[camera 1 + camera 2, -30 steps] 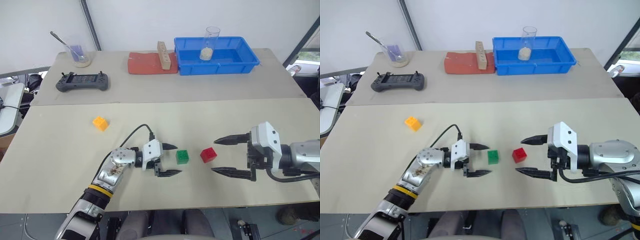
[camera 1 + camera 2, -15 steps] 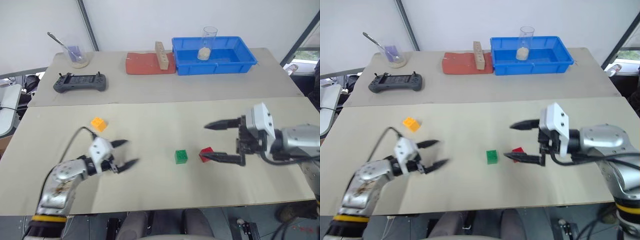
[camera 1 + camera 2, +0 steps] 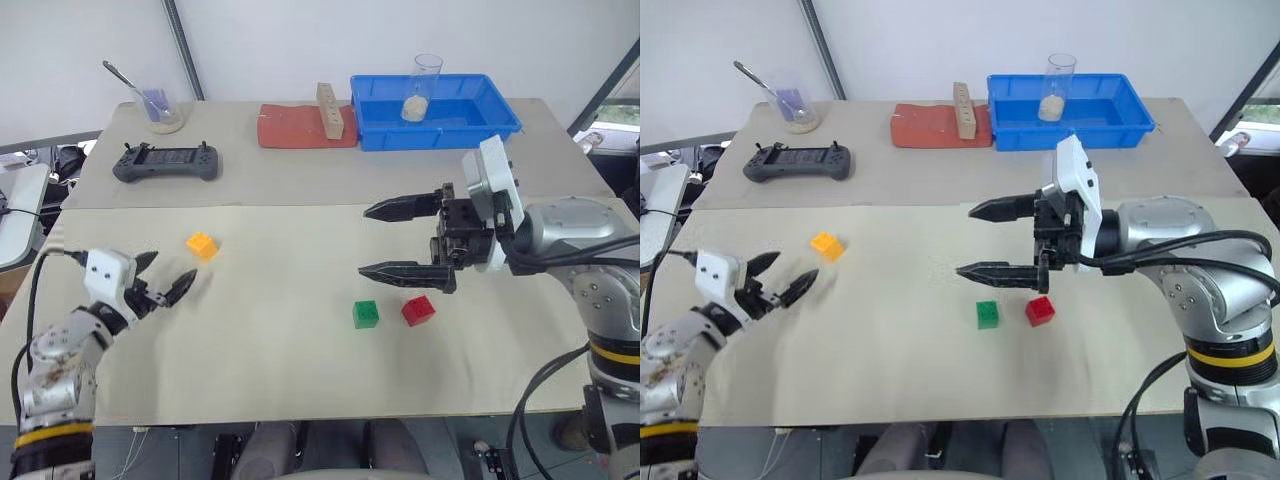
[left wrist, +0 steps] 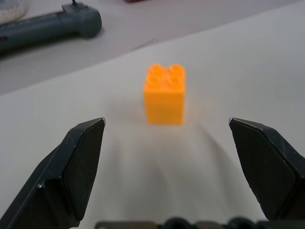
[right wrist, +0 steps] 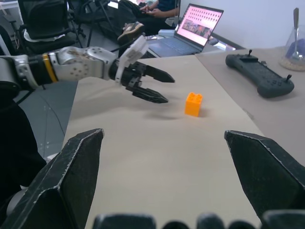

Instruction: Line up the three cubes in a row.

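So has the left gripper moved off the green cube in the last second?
Yes. The left gripper has swung away from the green cube, toward the table's left edge, and now sits, jaws open, just short of the orange-yellow cube.

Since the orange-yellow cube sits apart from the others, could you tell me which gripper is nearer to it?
Left. The left gripper is just short of the orange-yellow cube, open; the right gripper hovers far across the table.

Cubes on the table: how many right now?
3. Orange-yellow cube sits alone on the left, just ahead of the open left gripper. Green cube and red cube sit close together near the front, below the open right gripper. None look hidden.
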